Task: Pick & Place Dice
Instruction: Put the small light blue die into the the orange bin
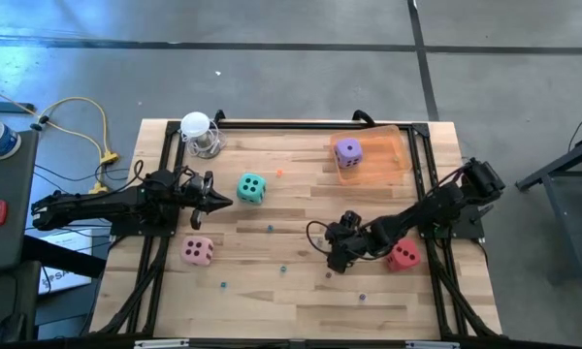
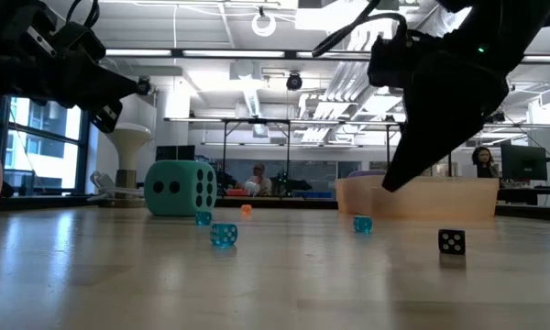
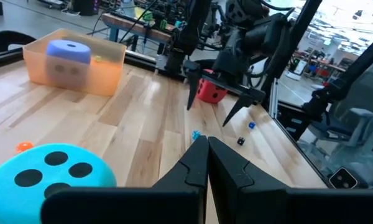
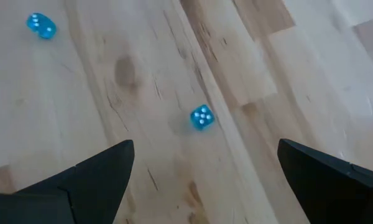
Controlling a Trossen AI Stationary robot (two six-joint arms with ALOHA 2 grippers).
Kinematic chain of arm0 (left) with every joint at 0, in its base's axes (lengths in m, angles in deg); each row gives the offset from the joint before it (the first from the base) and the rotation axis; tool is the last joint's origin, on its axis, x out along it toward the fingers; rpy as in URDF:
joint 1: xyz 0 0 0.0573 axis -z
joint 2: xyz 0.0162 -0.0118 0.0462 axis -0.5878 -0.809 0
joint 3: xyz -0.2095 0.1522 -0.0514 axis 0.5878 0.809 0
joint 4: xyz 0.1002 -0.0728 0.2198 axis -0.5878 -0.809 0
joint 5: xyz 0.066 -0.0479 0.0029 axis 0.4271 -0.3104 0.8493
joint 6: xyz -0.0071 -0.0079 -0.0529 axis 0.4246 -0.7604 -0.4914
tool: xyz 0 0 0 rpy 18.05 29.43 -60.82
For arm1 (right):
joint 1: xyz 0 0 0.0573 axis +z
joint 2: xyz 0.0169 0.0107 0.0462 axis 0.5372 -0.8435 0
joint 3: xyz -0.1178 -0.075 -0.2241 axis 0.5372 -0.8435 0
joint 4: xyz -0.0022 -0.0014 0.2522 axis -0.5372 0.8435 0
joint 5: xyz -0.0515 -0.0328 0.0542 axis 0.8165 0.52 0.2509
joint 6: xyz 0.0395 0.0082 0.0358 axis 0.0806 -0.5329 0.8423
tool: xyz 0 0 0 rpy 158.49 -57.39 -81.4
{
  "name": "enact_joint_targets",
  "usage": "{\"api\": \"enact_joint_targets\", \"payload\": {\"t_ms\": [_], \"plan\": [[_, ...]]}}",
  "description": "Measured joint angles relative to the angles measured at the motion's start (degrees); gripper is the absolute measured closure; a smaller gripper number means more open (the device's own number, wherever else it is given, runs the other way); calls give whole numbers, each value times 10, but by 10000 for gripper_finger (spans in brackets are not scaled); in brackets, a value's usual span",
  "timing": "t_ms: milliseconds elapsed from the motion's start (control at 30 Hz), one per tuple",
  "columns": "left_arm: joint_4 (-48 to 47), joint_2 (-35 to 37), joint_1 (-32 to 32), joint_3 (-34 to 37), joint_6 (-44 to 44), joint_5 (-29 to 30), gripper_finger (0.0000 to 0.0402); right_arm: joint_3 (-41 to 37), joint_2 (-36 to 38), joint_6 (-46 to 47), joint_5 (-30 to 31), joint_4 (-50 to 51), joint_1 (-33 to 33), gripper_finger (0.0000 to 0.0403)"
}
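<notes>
My right hand (image 1: 336,254) hangs splayed and empty, lower centre-right of the high view, the soft red die (image 1: 402,256) near it toward the frame's right. My left hand (image 1: 219,202) is clenched on nothing, just left of the soft teal die (image 1: 251,188) on the wooden bench (image 1: 291,291).

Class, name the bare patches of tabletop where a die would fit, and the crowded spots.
Free: between teal die and orange tray; the near planks below pink die, though beads dot them. Crowded: around the right pincer beside red die, and where the left pincer nears teal.
</notes>
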Motion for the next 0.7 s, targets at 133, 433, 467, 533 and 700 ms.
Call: {"api": "enact_joint_targets", "payload": {"t_ms": [133,433,467,533,700], "plan": [[-1,0,0,0,0,0,399,0,0,6,-17,19,-11,15],[-3,0,0,0,7,0,399,-48,0,-79,3,-56,-19,15],[-3,0,0,0,2,0,399,-51,0,-92,6,-54,-22,15],[-3,0,0,0,-2,0,399,-54,0,-101,5,-56,-29,15],[-2,0,0,0,-2,0,399,-54,-12,-78,-10,-89,-31,15]]}}
